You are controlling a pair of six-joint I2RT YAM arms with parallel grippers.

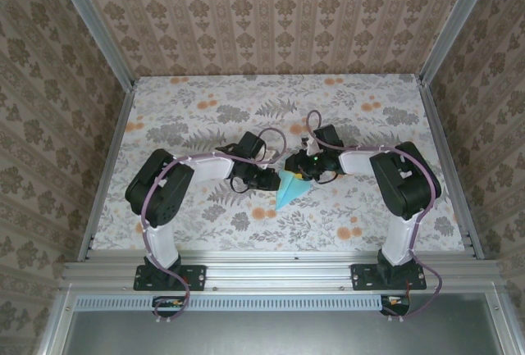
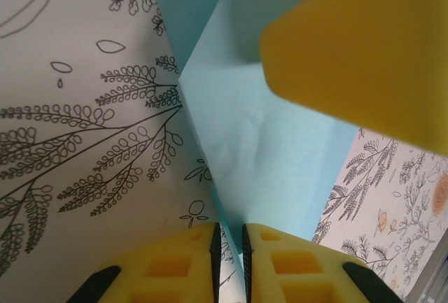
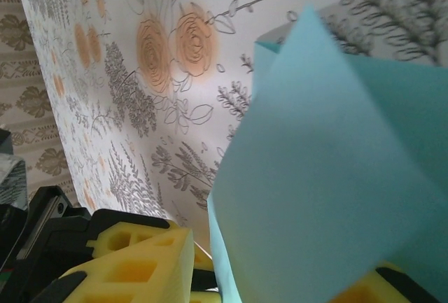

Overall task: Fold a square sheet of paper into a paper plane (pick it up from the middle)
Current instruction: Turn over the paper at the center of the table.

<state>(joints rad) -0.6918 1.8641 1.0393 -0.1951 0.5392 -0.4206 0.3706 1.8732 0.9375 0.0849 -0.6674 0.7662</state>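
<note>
The turquoise sheet of paper [image 1: 287, 193] is folded into a pointed shape at the table's middle, with its tip toward the near edge. My left gripper [image 1: 275, 179] comes in from the left. In the left wrist view its fingers [image 2: 203, 261] are nearly together, with an upright edge of the paper [image 2: 266, 149] in the slit, but this gripper [image 2: 229, 227] is not yet shut on it. My right gripper [image 1: 302, 175] meets it from the right. The paper [image 3: 329, 163] rises between the right gripper's spread fingers [image 3: 140, 261]; the left one stands apart from the paper, and the right one is mostly hidden.
One yellow finger of the right gripper [image 2: 364, 44] hangs close over the paper in the left wrist view. The floral tabletop [image 1: 205, 109] is fenced by aluminium posts and wallpapered walls, with a rail [image 1: 279, 269] along the near edge.
</note>
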